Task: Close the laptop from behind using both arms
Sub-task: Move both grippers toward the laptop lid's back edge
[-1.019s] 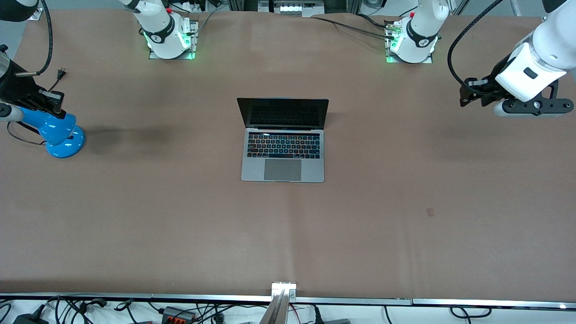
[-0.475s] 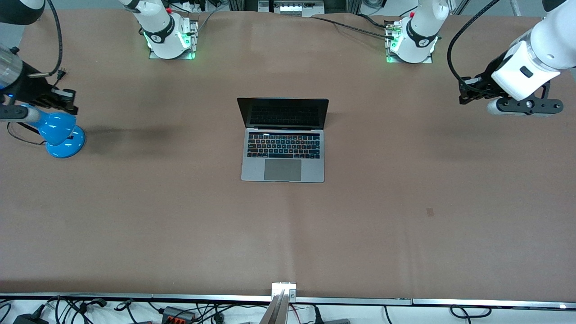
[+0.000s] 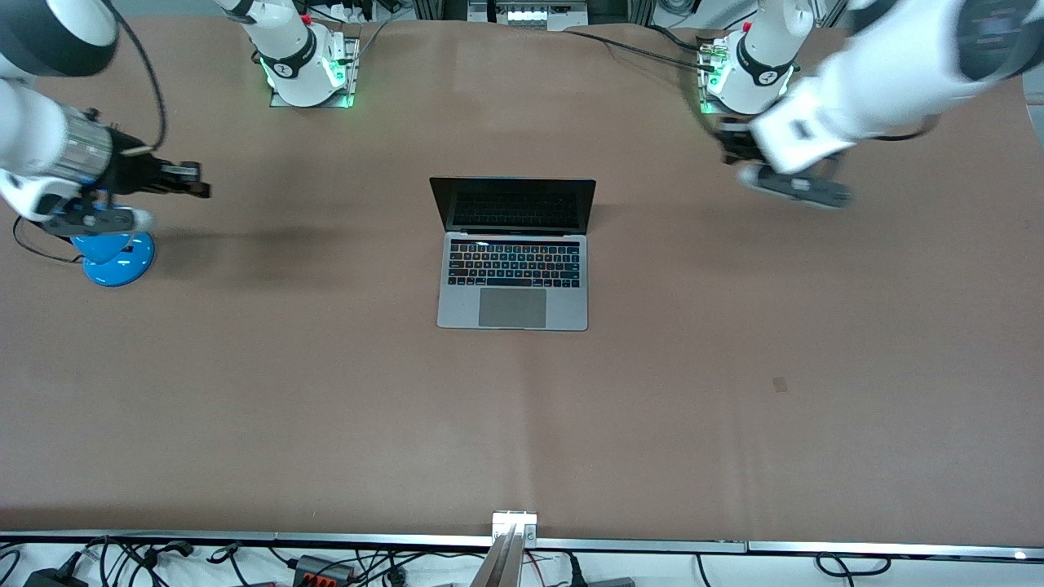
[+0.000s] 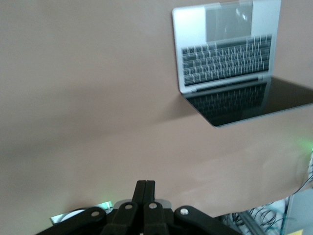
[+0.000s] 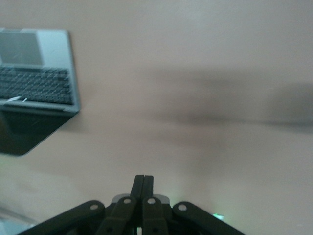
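Observation:
The grey laptop point(image 3: 512, 281) lies open in the middle of the table, its black screen point(image 3: 514, 204) upright and facing the front camera. My left gripper point(image 3: 726, 143) is shut and empty, up over the table toward the left arm's end, beside the left arm's base. My right gripper point(image 3: 200, 189) is shut and empty, over the table toward the right arm's end. The left wrist view shows the shut left gripper point(image 4: 145, 188) and the laptop point(image 4: 230, 54) well apart. The right wrist view shows the shut right gripper point(image 5: 143, 183) and the laptop point(image 5: 39, 73) far off.
A blue lamp base point(image 3: 118, 257) stands under the right arm at that end of the table. The arm bases point(image 3: 306, 69) point(image 3: 746, 77) stand along the table's back edge. Cables lie along the metal rail point(image 3: 514, 530) at the front edge.
Both grippers have swung inward toward the laptop, the left one by far the more. The laptop has not moved and stays open.

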`<state>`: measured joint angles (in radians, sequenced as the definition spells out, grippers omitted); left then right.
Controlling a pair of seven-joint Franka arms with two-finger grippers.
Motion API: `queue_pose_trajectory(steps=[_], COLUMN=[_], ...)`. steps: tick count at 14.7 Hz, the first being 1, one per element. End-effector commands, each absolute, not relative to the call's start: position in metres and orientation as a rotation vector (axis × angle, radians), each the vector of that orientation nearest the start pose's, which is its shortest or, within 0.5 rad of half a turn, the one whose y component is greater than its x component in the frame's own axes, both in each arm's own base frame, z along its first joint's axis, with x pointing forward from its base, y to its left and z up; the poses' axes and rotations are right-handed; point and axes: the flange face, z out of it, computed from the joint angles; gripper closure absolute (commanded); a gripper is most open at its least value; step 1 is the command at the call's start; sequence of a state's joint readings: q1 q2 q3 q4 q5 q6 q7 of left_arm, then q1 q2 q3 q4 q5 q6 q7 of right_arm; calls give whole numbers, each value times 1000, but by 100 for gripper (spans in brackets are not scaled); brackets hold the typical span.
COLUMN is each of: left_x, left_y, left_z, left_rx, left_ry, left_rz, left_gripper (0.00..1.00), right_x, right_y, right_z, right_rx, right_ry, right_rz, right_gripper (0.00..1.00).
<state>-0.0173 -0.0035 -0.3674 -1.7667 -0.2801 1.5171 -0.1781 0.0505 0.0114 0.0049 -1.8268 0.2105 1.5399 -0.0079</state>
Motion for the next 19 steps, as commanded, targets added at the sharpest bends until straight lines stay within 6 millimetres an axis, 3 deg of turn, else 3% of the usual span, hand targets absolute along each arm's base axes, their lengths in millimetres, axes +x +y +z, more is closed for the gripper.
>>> queue_pose_trajectory(steps=[1,3,5,7,10,12,17,19], left_x=[454,443,410,385,373,364,359,357], left_y=[-263,-276,-312,-331,-333,-338,-362,-365], left_z=[498,469,443,413,389,382,358,355], left_rx=[-3331,-3388,-3365,-3371,-3404,-3390,-3425,-3427], left_ry=[299,261,274,227,160,186,187,192], left_rz=[562,591,521,474,468,485,438,442], left_gripper=[100,100,100,100,100,100,100,100], right_x=[512,500,484,467,441,421,404,408], right_y=[91,121,149,179,242,283,332,338], right_z=[466,443,420,395,371,365,348,338], right_rx=[-2797,-2748,-2680,-2642,-2665,-2715,-2728,-2735], right_ry=[-114,-151,-157,-148,-115,-54,8,23], right_rz=[564,637,693,685,654,635,603,573], right_gripper=[100,100,100,100,100,100,100,100])
